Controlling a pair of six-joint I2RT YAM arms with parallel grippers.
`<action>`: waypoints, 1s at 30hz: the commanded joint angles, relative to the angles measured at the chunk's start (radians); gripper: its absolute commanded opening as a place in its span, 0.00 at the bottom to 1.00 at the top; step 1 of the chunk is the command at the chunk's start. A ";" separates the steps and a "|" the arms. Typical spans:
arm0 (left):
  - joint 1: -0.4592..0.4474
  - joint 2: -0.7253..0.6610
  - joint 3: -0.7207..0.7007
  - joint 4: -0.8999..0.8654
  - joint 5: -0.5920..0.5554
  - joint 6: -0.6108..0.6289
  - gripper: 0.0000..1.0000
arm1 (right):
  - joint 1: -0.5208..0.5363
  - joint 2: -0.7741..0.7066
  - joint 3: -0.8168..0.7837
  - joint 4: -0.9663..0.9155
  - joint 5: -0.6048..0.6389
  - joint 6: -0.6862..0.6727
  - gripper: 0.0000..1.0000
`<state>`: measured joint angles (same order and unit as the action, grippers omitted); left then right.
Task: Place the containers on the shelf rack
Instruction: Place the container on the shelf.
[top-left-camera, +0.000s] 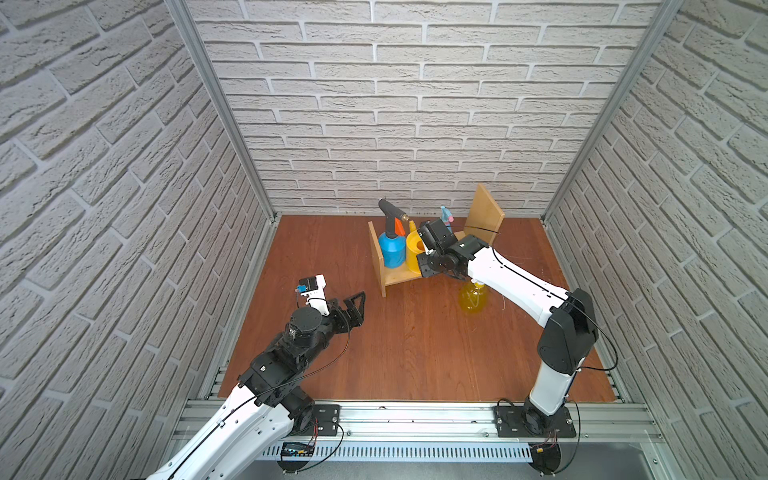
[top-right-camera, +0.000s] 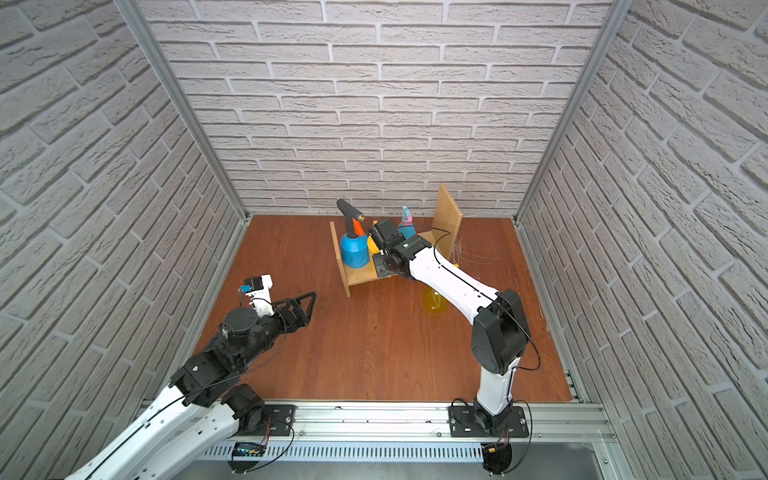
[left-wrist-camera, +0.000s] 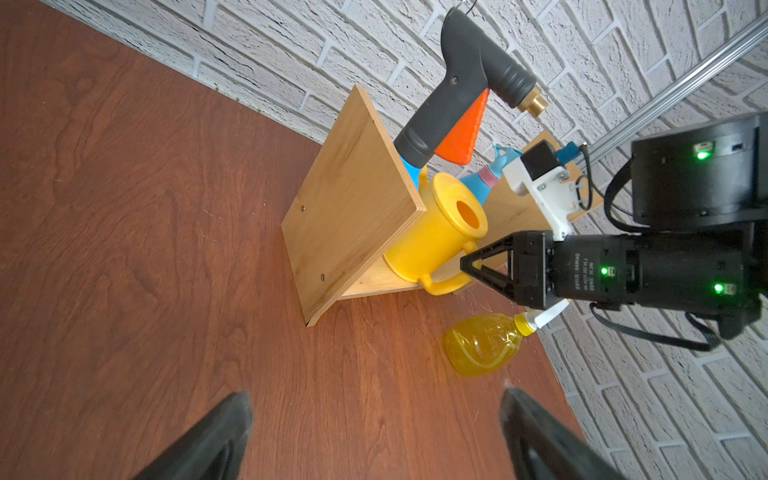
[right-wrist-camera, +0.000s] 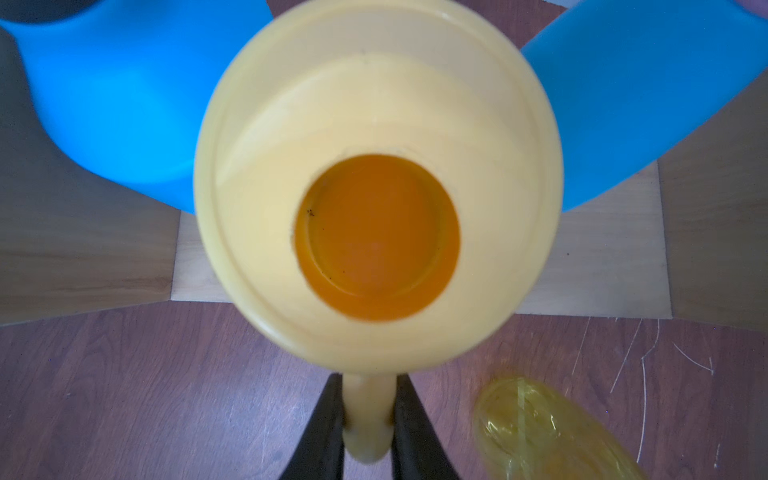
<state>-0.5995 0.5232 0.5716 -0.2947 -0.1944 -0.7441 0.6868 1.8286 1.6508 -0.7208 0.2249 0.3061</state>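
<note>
The watering can (left-wrist-camera: 428, 245) is smooth matt plastic, the shelf rack (left-wrist-camera: 353, 199) grained wood, the yellow bottle (left-wrist-camera: 482, 345) clear, glossy.

Four containers in all: one blue pump sprayer (top-left-camera: 392, 249), one yellow watering can (top-left-camera: 414, 251), one small blue spray bottle (top-left-camera: 447, 216) and one clear yellow spray bottle (top-left-camera: 473, 300). Three are between the side panels of the single wooden rack (top-left-camera: 484, 212). One is on the worktop (top-left-camera: 374, 353) near the rack's front edge. The rack has one board and two side panels. There are two robot arms: one left arm (top-left-camera: 266, 374) and one right arm (top-left-camera: 511, 274).
</note>
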 joint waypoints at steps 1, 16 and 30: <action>0.009 0.008 0.011 0.028 -0.005 0.025 0.98 | -0.007 0.013 0.023 0.030 0.020 -0.003 0.22; 0.010 0.023 0.009 0.074 0.035 0.039 0.98 | -0.002 -0.250 -0.089 0.010 -0.085 0.001 0.56; -0.042 0.252 0.052 0.376 0.381 0.085 0.96 | -0.025 -1.007 -0.743 0.234 -0.041 0.229 0.56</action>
<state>-0.6090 0.6979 0.5774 -0.0334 0.0811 -0.6941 0.6788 0.8795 0.9901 -0.5438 0.1215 0.4419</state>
